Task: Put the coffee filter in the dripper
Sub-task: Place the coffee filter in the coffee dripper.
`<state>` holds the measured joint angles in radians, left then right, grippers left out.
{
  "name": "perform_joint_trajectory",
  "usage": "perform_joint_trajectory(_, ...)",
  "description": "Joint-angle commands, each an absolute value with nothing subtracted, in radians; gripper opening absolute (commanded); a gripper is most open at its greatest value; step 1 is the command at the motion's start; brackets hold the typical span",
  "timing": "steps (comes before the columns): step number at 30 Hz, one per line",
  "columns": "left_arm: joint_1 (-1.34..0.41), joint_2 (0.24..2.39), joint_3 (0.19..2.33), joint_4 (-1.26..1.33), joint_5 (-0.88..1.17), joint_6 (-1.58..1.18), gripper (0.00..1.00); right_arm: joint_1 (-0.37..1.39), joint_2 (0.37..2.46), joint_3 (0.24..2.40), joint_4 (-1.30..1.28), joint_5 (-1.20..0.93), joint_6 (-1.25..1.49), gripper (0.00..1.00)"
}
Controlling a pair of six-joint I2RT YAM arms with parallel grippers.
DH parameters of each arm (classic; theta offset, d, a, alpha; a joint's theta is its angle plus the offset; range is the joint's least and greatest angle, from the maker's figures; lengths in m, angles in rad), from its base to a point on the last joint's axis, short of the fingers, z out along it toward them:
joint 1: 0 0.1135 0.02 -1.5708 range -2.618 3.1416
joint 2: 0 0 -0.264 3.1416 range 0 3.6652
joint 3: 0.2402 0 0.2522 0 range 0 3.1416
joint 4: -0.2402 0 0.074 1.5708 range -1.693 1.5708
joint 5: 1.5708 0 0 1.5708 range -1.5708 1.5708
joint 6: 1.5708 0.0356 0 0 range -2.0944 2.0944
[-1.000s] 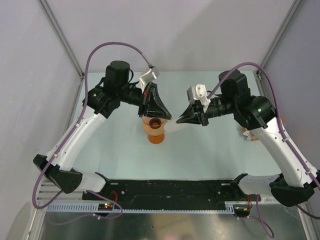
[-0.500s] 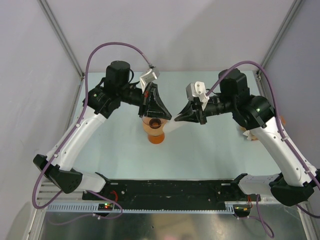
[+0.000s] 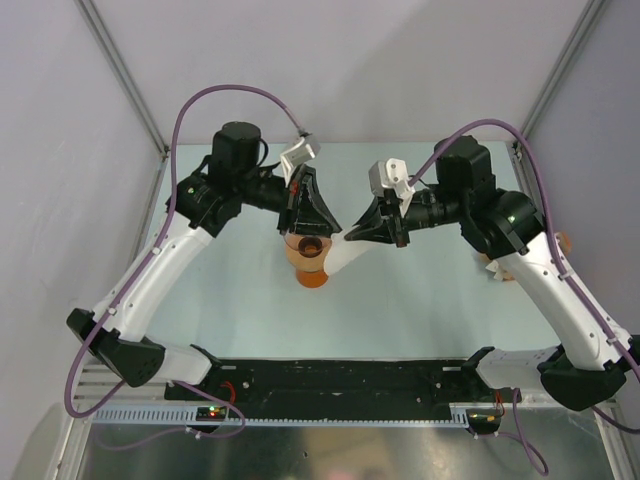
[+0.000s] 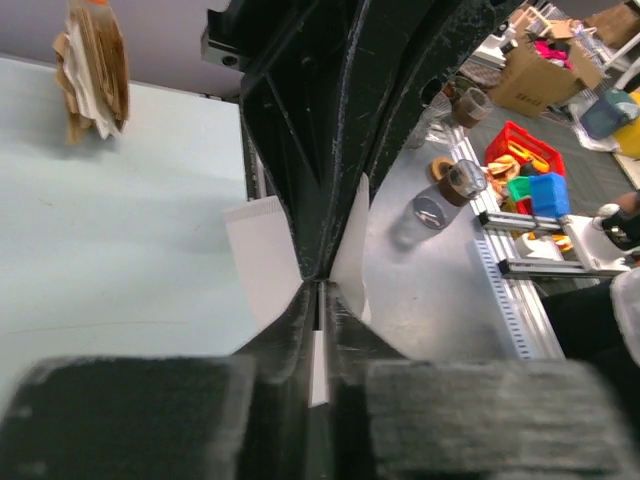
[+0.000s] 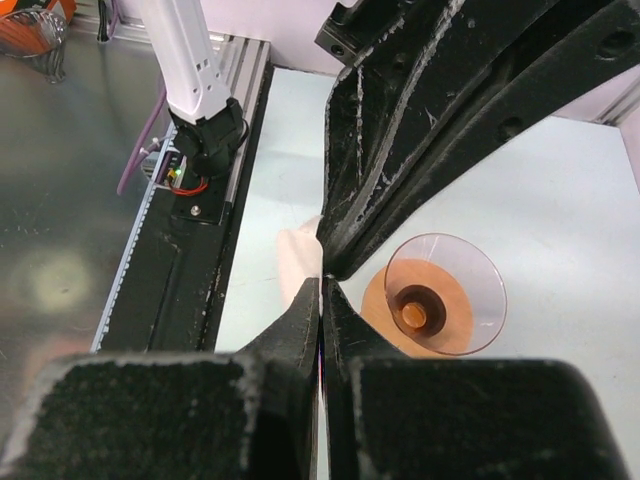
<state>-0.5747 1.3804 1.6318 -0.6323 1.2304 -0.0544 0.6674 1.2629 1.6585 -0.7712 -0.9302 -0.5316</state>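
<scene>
now the left fingers (image 4: 285, 335) are just opening and only the right fingers (image 5: 290, 345) pinch the filter (image 4: 262, 255), dripper (image 5: 465, 275) just beneath them.

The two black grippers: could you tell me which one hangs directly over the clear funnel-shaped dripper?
The left gripper; in the top view its tips overlap the orange-based dripper, while the right gripper sits beside it.
</scene>
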Motion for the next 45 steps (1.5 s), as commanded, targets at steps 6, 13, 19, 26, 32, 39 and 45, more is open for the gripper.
perform_joint_trajectory(6,-0.403,1.272,1.558,-0.620,1.167,-0.037,0.84,0.623,1.206,1.627,-0.837,-0.960,-0.615,0.00)
perform_joint_trajectory(13,-0.416,1.201,1.525,-0.619,1.096,-0.001,0.94,0.625,1.209,1.618,-0.846,-0.967,-0.652,0.00)
perform_joint_trajectory(19,-0.452,1.236,1.544,-0.621,1.272,0.080,0.50,0.651,1.233,1.634,-0.830,-0.974,-0.674,0.00)
perform_joint_trajectory(26,-0.521,1.253,1.556,-0.621,1.275,0.053,0.40,0.678,1.254,1.648,-0.812,-0.973,-0.670,0.00)
perform_joint_trajectory(32,-0.547,1.261,1.552,-0.619,1.290,0.043,0.33,0.684,1.263,1.651,-0.801,-0.972,-0.661,0.00)
perform_joint_trajectory(39,-0.557,1.282,1.561,-0.620,1.286,0.026,0.35,0.687,1.261,1.656,-0.798,-0.970,-0.662,0.00)
perform_joint_trajectory(45,-0.555,1.285,1.557,-0.620,1.258,0.009,0.44,0.690,1.248,1.655,-0.821,-0.971,-0.677,0.00)
